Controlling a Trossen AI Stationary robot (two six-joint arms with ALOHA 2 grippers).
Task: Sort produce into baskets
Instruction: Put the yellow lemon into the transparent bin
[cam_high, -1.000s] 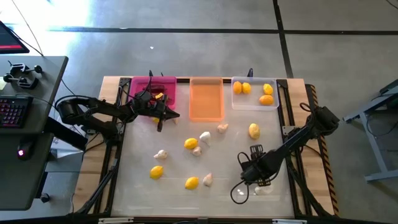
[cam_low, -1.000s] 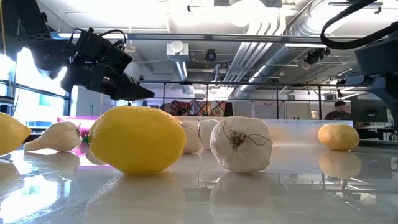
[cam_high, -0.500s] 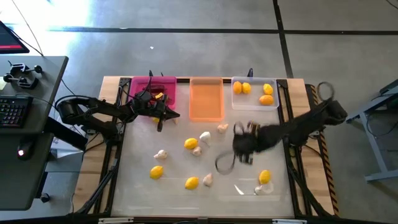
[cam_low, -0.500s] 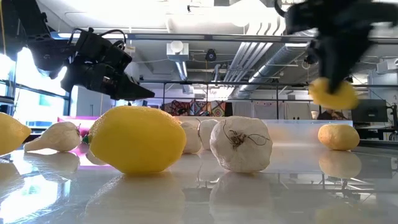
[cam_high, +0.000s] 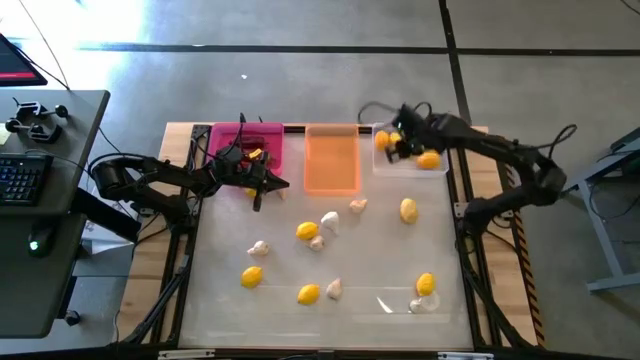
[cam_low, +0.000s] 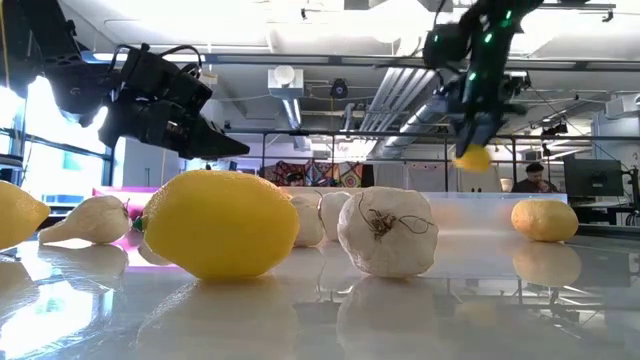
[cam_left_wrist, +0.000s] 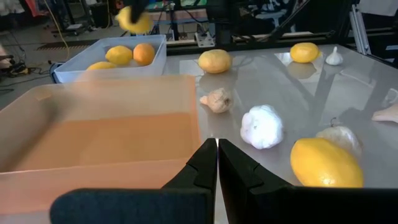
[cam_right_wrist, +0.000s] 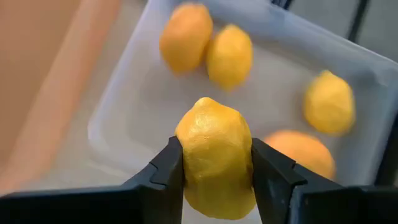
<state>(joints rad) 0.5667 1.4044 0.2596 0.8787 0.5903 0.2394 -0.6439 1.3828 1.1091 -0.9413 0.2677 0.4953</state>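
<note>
My right gripper (cam_high: 400, 146) hangs over the clear basket (cam_high: 440, 168) at the far right, shut on a yellow lemon (cam_right_wrist: 216, 155). Several lemons (cam_right_wrist: 230, 55) lie in that basket. The orange basket (cam_high: 332, 160) and the pink basket (cam_high: 240, 140) stand to its left along the far edge. My left gripper (cam_high: 280, 184) is shut and holds nothing, well above the table between the pink and orange baskets. Loose lemons (cam_high: 307, 231) and garlic bulbs (cam_high: 329, 220) rest on the tabletop. My right gripper pinches the lemon's two opposite sides (cam_right_wrist: 186, 152) between its two fingers (cam_right_wrist: 165, 168). The fingers come from above, slanting down. The lemon hangs clear of everything (cam_low: 472, 157), over the clear basket's left part.
A garlic bulb lies near the front right beside a lemon (cam_high: 425, 284). Another lemon (cam_high: 408, 210) sits in front of the clear basket. A desk with a keyboard (cam_high: 20, 175) stands left of the table. A person (cam_low: 540, 178) shows far off in the room.
My right gripper has risen from low at the table's near right, carrying the lemon. It has swung to the far edge over the clear basket, rolling about as it went. A lemon that it covered near a garlic bulb now shows.
</note>
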